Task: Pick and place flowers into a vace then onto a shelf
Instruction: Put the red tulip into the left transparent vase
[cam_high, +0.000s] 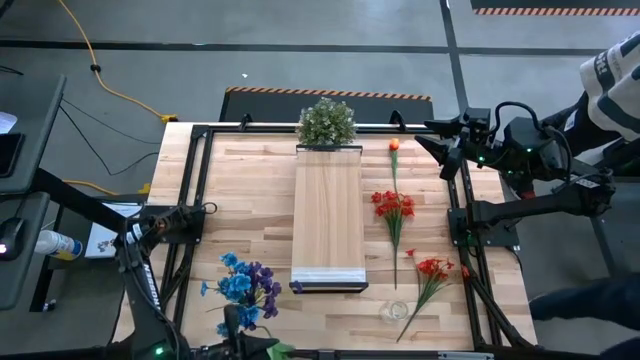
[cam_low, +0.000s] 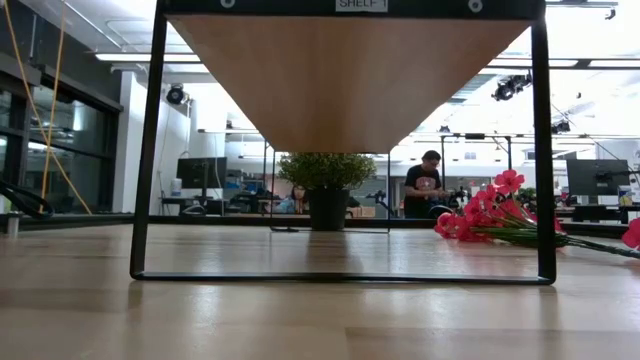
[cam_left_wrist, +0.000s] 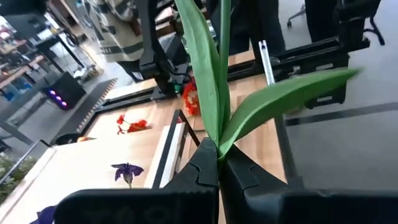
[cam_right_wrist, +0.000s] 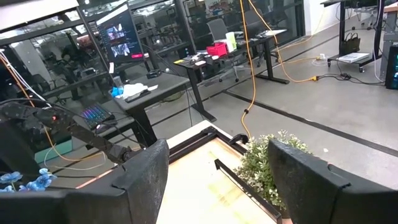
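One "SHELF" label atop the shelf (cam_low: 350, 70)

Overhead camera looking straight down, table-level camera facing under the shelf (cam_low: 350, 75), both showing the bushy plant (cam_high: 326, 122).

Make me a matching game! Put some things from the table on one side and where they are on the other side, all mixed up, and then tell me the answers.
Things:
1. bushy green plant
2. blue and purple flowers
3. orange flower
4. left gripper

Places or states:
A. lying on the table to the right of the shelf, near the far edge
B. fingers shut on green leaves
C. standing at the far end of the shelf
D. lying near the front edge, left of the shelf

Pairs: 1-C, 2-D, 3-A, 4-B
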